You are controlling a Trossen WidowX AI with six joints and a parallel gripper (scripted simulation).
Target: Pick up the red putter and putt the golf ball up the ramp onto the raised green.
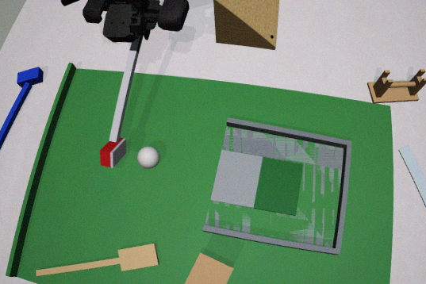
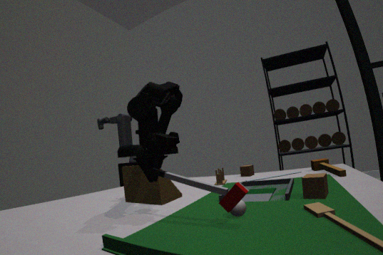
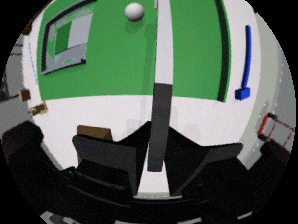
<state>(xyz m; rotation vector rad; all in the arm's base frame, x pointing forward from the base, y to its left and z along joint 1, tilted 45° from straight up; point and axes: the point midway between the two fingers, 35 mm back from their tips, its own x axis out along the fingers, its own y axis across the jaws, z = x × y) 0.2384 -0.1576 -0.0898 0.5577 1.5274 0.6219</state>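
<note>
Left of the claw [image 1: 138, 37], a blue putter [image 1: 9, 115] lay on the counter [image 1: 343, 47]. Clamped on the red putter [image 1: 122, 109], the claw held its head low on the green mat [image 1: 85, 206], just beside the golf ball [image 1: 148, 157]. Farther right sat the ramp [image 1: 236, 180] and raised green [image 1: 278, 186].

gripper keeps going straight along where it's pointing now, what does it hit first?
The gripper, shut on the red putter, points down the shaft toward the green mat. The putter head would likely meet the mat first, just beside the golf ball; its height is unclear.
</note>
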